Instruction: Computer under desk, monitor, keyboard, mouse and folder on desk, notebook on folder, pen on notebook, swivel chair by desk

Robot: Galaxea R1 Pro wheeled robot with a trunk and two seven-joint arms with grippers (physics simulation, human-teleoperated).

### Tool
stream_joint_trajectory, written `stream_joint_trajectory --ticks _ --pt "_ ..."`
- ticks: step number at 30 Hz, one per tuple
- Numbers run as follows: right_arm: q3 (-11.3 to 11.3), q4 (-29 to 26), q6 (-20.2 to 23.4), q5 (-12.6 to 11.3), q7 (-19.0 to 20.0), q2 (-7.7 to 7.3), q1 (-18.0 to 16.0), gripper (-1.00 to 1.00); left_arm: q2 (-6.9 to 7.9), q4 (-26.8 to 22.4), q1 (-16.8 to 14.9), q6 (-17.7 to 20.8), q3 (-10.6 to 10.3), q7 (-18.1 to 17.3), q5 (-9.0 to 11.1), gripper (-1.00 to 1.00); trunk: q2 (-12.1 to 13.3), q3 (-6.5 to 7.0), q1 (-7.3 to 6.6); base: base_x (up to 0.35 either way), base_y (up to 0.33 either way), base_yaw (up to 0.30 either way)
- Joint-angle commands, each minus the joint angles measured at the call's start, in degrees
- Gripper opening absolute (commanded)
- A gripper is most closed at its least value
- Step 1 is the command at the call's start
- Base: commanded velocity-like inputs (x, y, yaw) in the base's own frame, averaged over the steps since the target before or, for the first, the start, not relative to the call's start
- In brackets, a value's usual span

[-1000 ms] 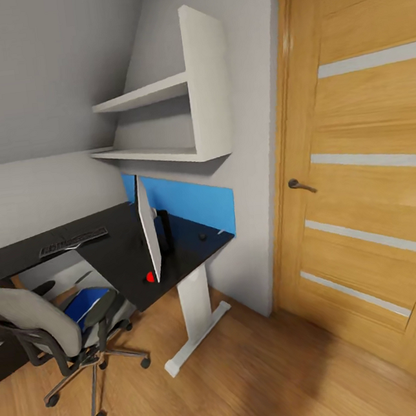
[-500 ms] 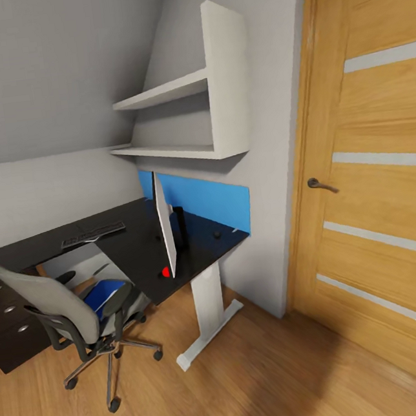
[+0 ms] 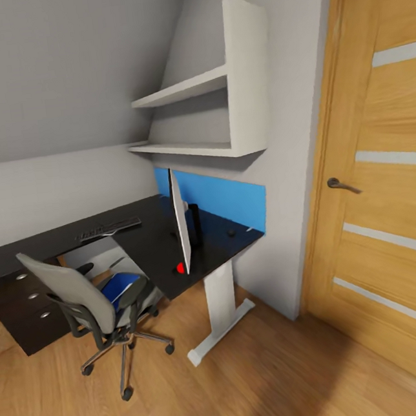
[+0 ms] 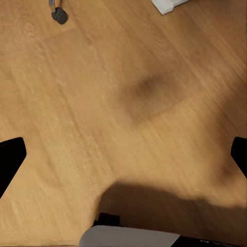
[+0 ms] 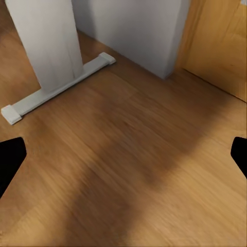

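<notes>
Black jaws on both arms spread wide, holding nothing, above wood floor [image 5: 134,170].

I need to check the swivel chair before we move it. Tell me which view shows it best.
The head view: the whole swivel chair stands by the desk, with the blue folder on its seat. The left wrist view catches just one caster at its edge. The right wrist view gives floor and the desk's white leg.

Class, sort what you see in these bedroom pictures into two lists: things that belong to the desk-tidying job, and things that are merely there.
Belong to the job:
desk
monitor
keyboard
mouse
folder
swivel chair

Merely there:
door
wall shelves
wood floor
</notes>
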Motion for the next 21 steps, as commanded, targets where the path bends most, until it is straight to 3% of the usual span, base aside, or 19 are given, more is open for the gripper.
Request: stream_joint_trajectory --ticks 1,8,21 --pt "-0.09 0.04 -0.10 0.55 -0.34 0.02 -0.04 1.00 -0.02 -0.11 0.03 -0.05 0.08 0.04 0.09 1.00 -0.04 -0.10 0.01 0.000 0.000 0.259" --pt "-0.16 0.10 0.03 5.12 -0.35 0.02 -0.04 1.00 -0.02 -0.11 0.03 -0.05 0.09 0.04 0.09 1.00 -0.04 -0.46 0.01 0.000 0.000 0.237" --pt "-0.17 0.73 0.16 6.58 -0.35 -0.07 -0.04 1.00 -0.02 -0.11 0.02 -0.05 0.10 0.04 0.09 1.00 -0.04 -1.26 0.01 0.000 0.000 0.216"
